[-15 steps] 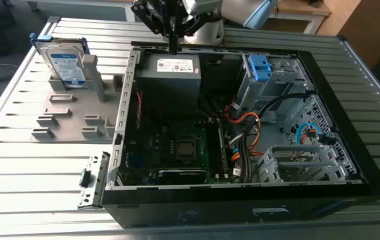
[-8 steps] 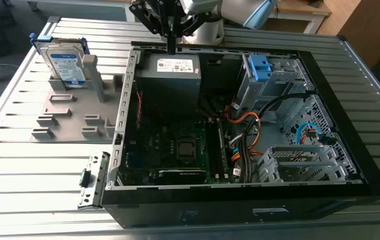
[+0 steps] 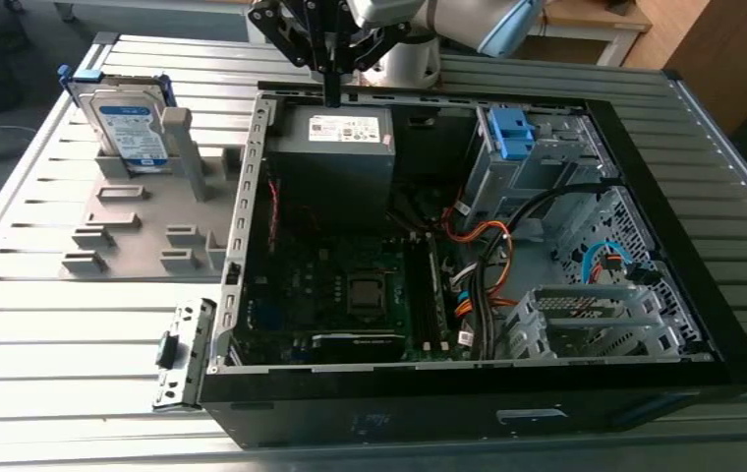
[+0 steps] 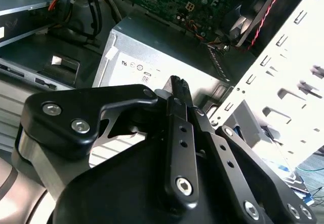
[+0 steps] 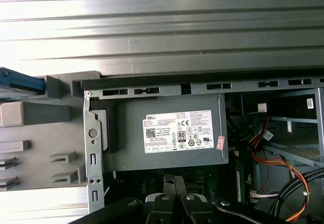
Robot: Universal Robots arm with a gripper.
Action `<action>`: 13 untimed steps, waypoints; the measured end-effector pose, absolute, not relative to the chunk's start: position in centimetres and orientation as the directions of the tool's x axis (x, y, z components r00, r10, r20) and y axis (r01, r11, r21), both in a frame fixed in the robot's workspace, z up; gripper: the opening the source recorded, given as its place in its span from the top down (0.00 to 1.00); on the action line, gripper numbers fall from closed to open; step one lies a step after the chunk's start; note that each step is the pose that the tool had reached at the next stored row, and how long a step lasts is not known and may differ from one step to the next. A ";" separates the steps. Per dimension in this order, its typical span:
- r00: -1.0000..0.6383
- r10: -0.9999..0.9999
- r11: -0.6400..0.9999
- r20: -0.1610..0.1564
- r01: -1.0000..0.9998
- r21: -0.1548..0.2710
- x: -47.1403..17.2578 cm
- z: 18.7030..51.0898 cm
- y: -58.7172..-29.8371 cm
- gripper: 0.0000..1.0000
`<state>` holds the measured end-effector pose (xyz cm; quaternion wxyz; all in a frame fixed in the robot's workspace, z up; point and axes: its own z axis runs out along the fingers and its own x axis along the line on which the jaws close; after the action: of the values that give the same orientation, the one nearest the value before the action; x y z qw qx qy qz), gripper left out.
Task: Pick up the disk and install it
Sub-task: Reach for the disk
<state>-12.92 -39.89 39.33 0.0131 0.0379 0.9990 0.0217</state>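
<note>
A robot arm (image 3: 459, 20) reaches down from the far side of a slatted metal table (image 3: 32, 334), its upper part cut off by the top of the exterior view. Its black gripper (image 3: 331, 90) points straight down, fingers pressed together into one narrow tip with nothing between them. It hovers above the rear edge of an open computer case (image 3: 479, 408), just over the grey power supply (image 3: 334, 157). In the second wrist view the closed fingertips (image 4: 178, 84) stand over that box's stickered face. The disk (image 3: 129, 126), silver with a white-and-blue label in a blue caddy, stands upright in a grey holder (image 3: 125, 231) on the table. It is outside the case at the exterior view's left, well apart from the gripper, and the holder's posts hide its lower edge. In the first wrist view a sliver of blue plastic (image 5: 20, 81) is cut off by the frame edge, too little to identify.
</note>
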 end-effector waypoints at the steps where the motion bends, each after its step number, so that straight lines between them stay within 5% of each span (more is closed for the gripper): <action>1: -0.997 0.076 0.996 -0.024 0.075 0.044 -13.0 39.3 -39.9 0.89; 13: -0.997 0.076 0.996 -0.024 0.075 0.044 -13.5 39.3 -39.9 0.89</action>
<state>-13.47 -39.89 39.33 0.0131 0.0379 0.9990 0.0217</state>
